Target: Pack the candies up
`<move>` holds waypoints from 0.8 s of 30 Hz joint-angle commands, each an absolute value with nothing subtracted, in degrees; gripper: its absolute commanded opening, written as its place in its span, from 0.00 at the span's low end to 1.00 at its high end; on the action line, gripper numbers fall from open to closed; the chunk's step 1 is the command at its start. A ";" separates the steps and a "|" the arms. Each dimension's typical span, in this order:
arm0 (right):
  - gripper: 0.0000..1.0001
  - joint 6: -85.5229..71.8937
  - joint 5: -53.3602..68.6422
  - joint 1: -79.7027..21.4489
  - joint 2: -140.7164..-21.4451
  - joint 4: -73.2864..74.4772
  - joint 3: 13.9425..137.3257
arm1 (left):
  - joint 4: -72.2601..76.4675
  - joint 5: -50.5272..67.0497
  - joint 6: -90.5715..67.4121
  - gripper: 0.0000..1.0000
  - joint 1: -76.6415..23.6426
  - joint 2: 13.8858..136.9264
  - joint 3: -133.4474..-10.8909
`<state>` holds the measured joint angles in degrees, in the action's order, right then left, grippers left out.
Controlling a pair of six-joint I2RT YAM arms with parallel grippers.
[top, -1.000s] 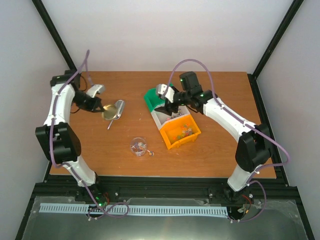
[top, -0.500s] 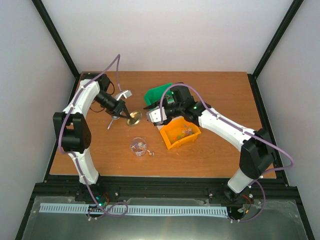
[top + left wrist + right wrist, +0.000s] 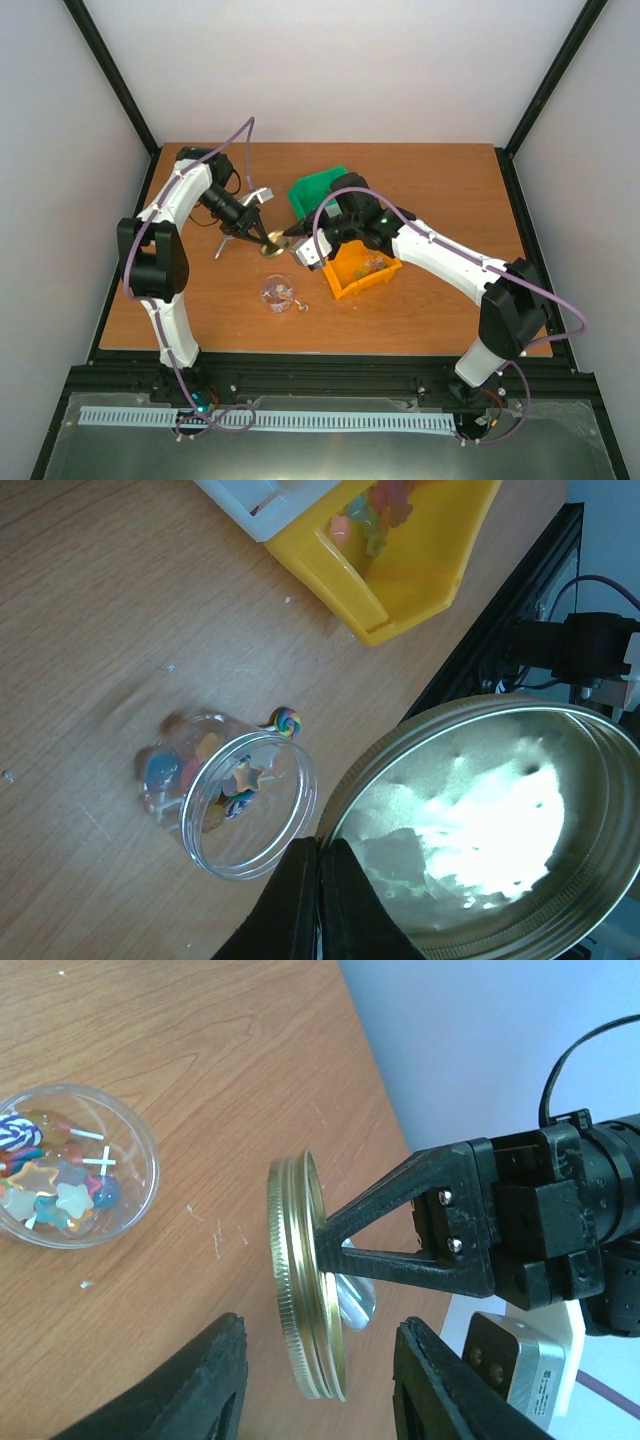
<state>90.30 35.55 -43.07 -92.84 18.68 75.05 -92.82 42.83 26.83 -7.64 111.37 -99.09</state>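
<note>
The candies lie in a small clear round jar (image 3: 277, 293) and in the orange bin (image 3: 362, 268). In the left wrist view the jar (image 3: 235, 800) stands open with candies inside, and one loose candy (image 3: 288, 721) lies by its rim. My left gripper (image 3: 262, 240) is shut on the rim of the gold lid (image 3: 480, 830) and holds it on edge above the table. My right gripper (image 3: 325, 1390) is open, with its fingers (image 3: 210, 1380) on either side of the lid (image 3: 305, 1280), not touching it. The jar (image 3: 70, 1165) is off to the left in the right wrist view.
A green bin (image 3: 318, 190) stands behind the orange one, and a white bin (image 3: 270, 500) sits beside it, mostly hidden under my right arm in the top view. The metal scoop (image 3: 222, 248) lies left of the lid, and its bowl (image 3: 355, 1295) shows behind the lid.
My left arm carried the gold lid rightward, from the far left to just above the jar. My right gripper moved left, from over the bins to around the lid.
</note>
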 commanded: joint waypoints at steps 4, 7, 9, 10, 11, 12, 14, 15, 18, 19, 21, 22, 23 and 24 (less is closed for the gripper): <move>0.38 93.70 33.41 -44.65 -92.55 19.43 75.05 | -93.54 43.02 24.85 0.01 -8.52 111.08 -100.31; 0.35 94.06 32.26 -45.27 -92.54 18.87 74.22 | -93.49 42.98 24.70 0.01 -8.70 110.81 -99.54; 0.33 94.59 30.89 -45.73 -92.46 17.70 73.29 | -93.34 42.90 24.53 0.01 -8.70 110.66 -99.19; 0.32 94.81 30.45 -45.83 -92.38 17.19 73.04 | -93.42 42.82 24.50 0.01 -8.71 110.58 -99.15; 0.31 94.89 30.27 -45.87 -92.31 16.88 72.87 | -93.31 42.70 24.40 0.01 -8.70 110.52 -99.06; 0.31 94.96 30.16 -45.92 -92.22 16.66 72.72 | -93.25 42.55 24.29 0.01 -8.70 110.48 -99.10; 0.27 95.16 29.96 -46.04 -92.05 16.03 72.40 | -93.04 42.14 23.96 0.01 -8.70 110.40 -99.03; 0.26 95.18 29.83 -46.05 -92.02 15.81 72.17 | -93.05 42.07 23.95 0.01 -8.70 110.30 -98.99; 0.23 95.28 28.85 -46.21 -92.10 15.28 71.89 | -92.92 42.18 23.90 0.01 -8.70 110.13 -99.00; 0.21 95.16 28.63 -46.23 -92.13 15.23 71.89 | -92.84 42.20 23.87 0.01 -8.70 110.05 -99.01; 0.16 94.25 28.42 -46.23 -92.12 15.12 72.04 | -92.76 42.05 23.89 0.01 -8.70 109.88 -99.05; 0.15 93.65 28.45 -46.23 -92.11 15.12 72.13 | -92.73 41.87 23.89 0.01 -8.70 109.80 -99.10; 0.14 92.95 28.53 -46.23 -92.03 15.12 72.22 | -92.59 41.86 23.83 0.01 -8.70 109.66 -99.26; 0.12 92.16 28.56 -46.23 -91.95 15.12 72.24 | -92.49 41.69 23.67 0.01 -8.70 109.51 -99.50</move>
